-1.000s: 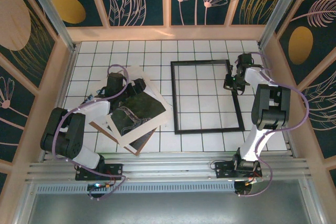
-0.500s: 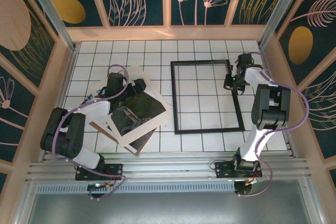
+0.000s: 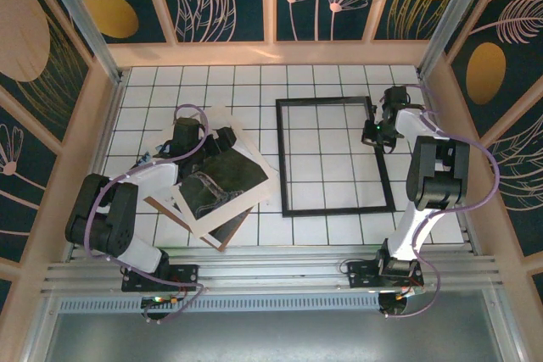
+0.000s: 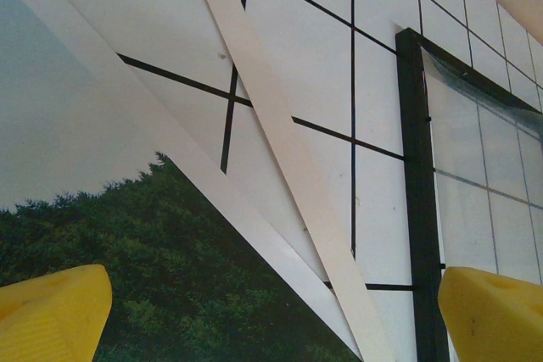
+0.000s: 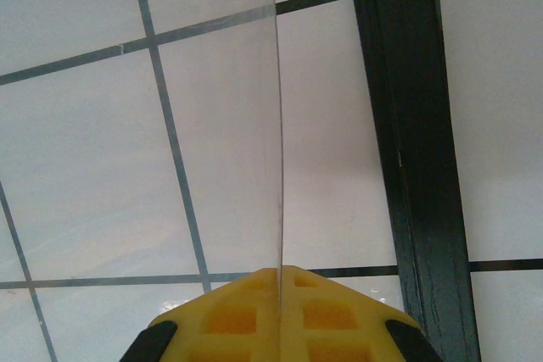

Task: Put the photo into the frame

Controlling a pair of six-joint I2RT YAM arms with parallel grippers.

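The photo (image 3: 216,182), dark hills with a white margin, lies tilted in a stack at the left. Its dark trees (image 4: 161,286) are in the left wrist view. My left gripper (image 3: 223,139) hovers at the photo's far corner, open, its yellow fingertips (image 4: 51,311) wide apart with nothing between them. The black frame (image 3: 335,156) lies flat right of centre, and its moulding (image 4: 419,209) shows beyond the photo's corner. My right gripper (image 3: 372,132) stands at the frame's right side, shut on the edge of a clear pane (image 5: 277,125), next to the moulding (image 5: 416,150).
A cream mat border (image 3: 240,127) lies over the photo, and a brown backing board (image 3: 163,208) under it. The clear pane (image 4: 484,175) sits inside the frame, tilted up off the tiles. Wooden walls ring the white tiled table (image 3: 331,231).
My right gripper has stayed still with the pane. The left arm and the stack stay as they were.
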